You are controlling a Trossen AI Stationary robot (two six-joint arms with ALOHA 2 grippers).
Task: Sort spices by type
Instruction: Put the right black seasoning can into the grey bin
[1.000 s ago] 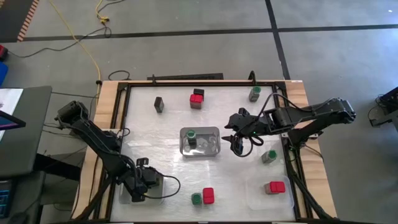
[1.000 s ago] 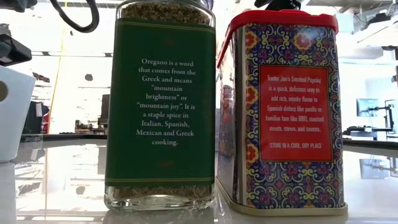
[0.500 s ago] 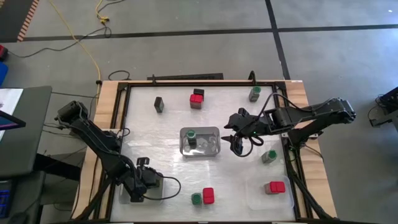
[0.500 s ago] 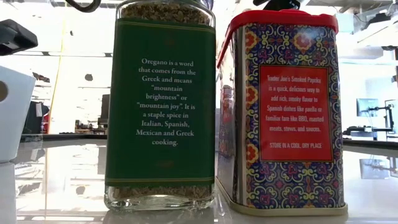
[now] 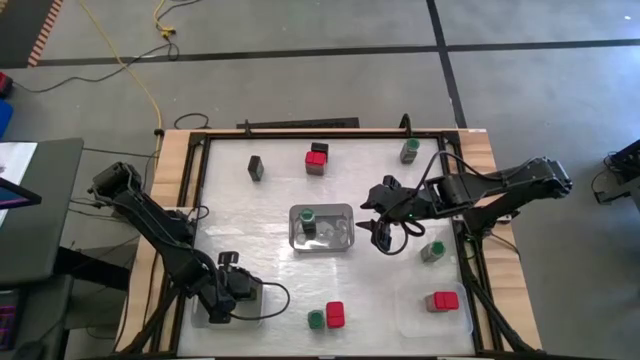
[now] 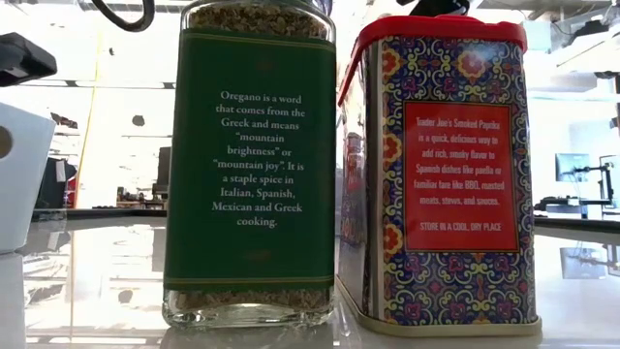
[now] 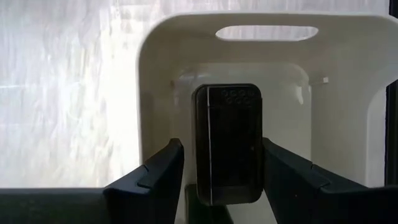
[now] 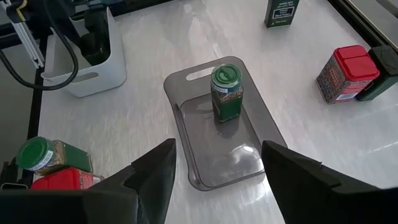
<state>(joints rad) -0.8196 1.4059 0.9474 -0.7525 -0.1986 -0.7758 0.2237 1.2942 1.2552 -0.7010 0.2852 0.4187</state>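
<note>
Left end effector (image 7: 217,180), low at worktop's 7 o'clock, hovers part open over dark spice tin (image 7: 227,143) inside white bin (image 7: 186,50); rigid, light, slick, so grip flat sides; right end effector (image 8: 214,180) agape, empty, over center tray.

I work in a lab: bare concrete floor (image 5: 300,80) with taped lines, a yellow cable (image 5: 130,70), and a framed surface (image 5: 270,200).
</note>
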